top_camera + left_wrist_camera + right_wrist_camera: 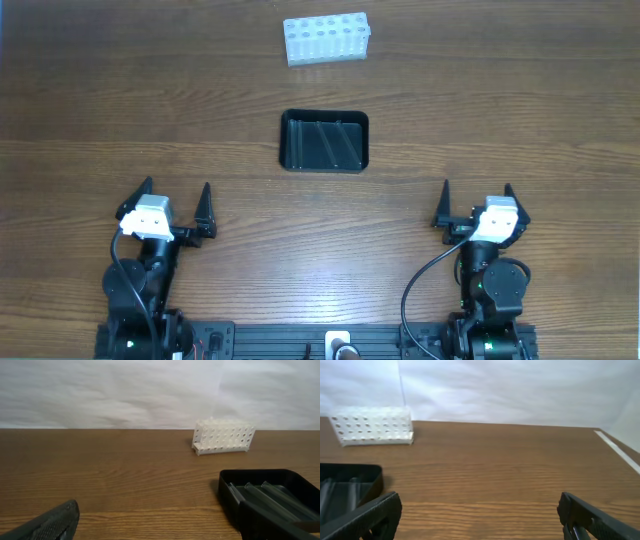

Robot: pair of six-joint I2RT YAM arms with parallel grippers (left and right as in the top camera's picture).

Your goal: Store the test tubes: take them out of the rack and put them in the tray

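Your left claw [177, 187] and right claw [476, 187] both gape empty, and the light, slippery, likely breakable test tubes lie in the tray [326, 39].

Brown wood-grain table [520, 110] carries everything; white perforated rack [326, 39] stands on it at far side, near middle, long side facing arm bases; black rectangular tray [325, 169] sits flat on table nearer arms, in line with rack; strip of bare wood between rack and tray, the two not touching; thin white strip [617, 450] runs along table surface toward right side; black rail [270, 335] lies across near edge; wood grain runs left to right across the whole surface.
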